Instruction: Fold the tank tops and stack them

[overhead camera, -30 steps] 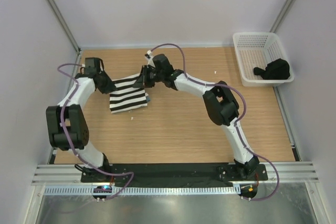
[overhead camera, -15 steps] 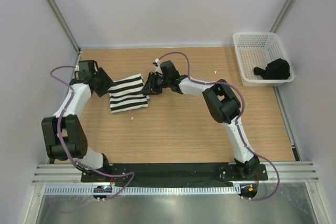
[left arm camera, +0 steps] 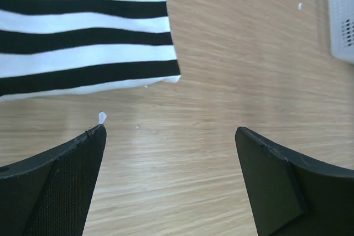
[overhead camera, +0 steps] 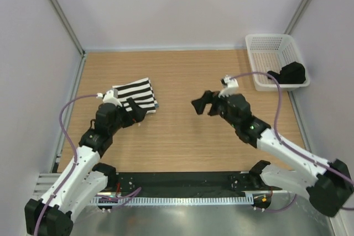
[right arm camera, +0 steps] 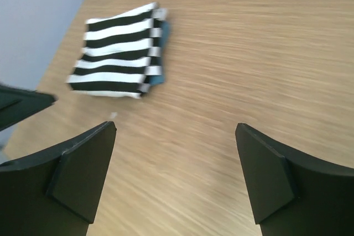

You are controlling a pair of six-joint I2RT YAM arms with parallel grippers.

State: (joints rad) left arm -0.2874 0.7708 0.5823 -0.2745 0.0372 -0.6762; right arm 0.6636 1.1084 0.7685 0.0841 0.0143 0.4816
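Observation:
The striped tank top point(overhead camera: 134, 94) lies folded flat on the wooden table at the left rear. A teal-blue edge point(overhead camera: 157, 104) of the other tank top shows under its right side, so the two are stacked. My left gripper point(overhead camera: 138, 112) hovers open just in front of the stack, touching nothing. In the left wrist view the striped top point(left arm camera: 83, 31) sits beyond the open left gripper point(left arm camera: 170, 131). My right gripper point(overhead camera: 200, 104) is open over bare wood to the right of the stack. From the right wrist, the striped top point(right arm camera: 119, 51) and the teal edge point(right arm camera: 158, 78) lie far ahead of the right gripper point(right arm camera: 176, 126).
A white mesh basket point(overhead camera: 265, 38) stands at the back right corner with a black bundle point(overhead camera: 289, 73) inside. Its wall point(left arm camera: 343, 20) shows at the left wrist view's right edge. A small white scrap point(left arm camera: 102, 117) lies near the stack.
Both grippers opened and let go of the striped top. Both arms drew back toward the near side, the right one far to the right. The folded stack stays in place.

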